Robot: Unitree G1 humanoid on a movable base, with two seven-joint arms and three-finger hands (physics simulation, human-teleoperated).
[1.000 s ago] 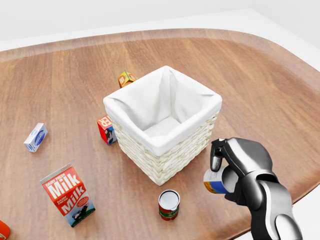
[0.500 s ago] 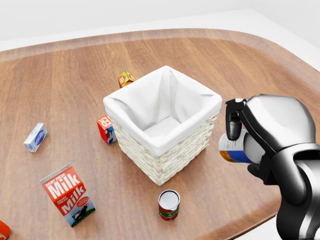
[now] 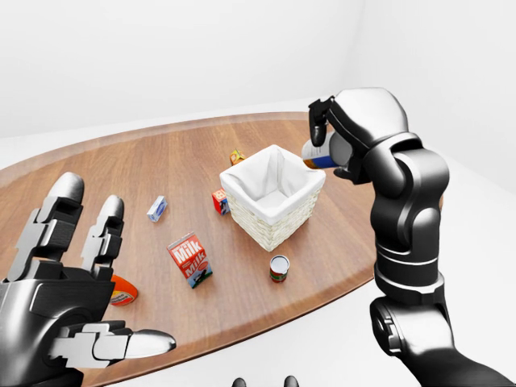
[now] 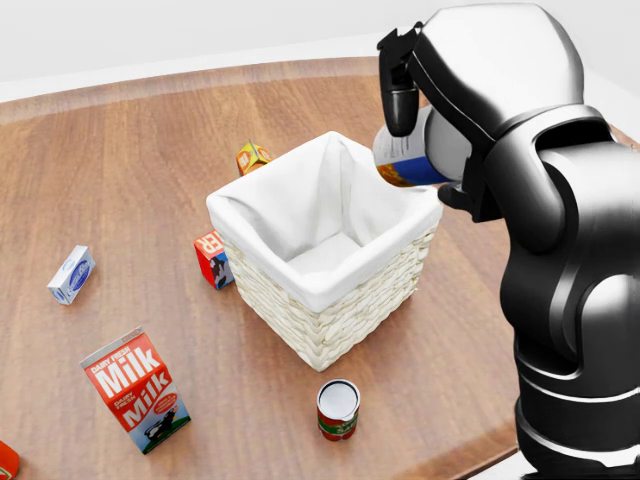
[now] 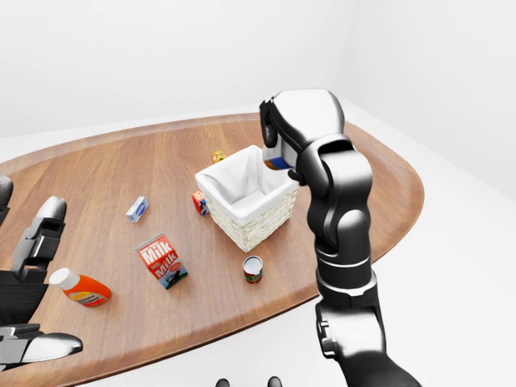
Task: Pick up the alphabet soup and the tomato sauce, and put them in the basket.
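My right hand (image 4: pixel 412 128) is shut on the alphabet soup can (image 4: pixel 404 160), which has a white, blue and orange label. It holds the can tilted in the air above the right corner of the wicker basket (image 4: pixel 262 212), which has a white cloth lining and nothing visible inside. Below the basket in the head view, the tomato sauce can (image 4: pixel 338 410), red and green, stands upright on the wooden table. My left hand (image 3: pixel 113 274) hangs open at the lower left of the left-eye view, far from both cans.
A milk carton (image 4: pixel 135 390) lies at the lower left of the basket. A small red box (image 4: pixel 212 258) and an orange box (image 4: pixel 252 156) sit by the basket's left side. A blue-white box (image 4: pixel 71 274) and a ketchup bottle (image 5: pixel 81 288) lie further left.
My right hand has carried the soup can up and to the left, from low beside the basket's right side to above its right corner. Nothing else moved.
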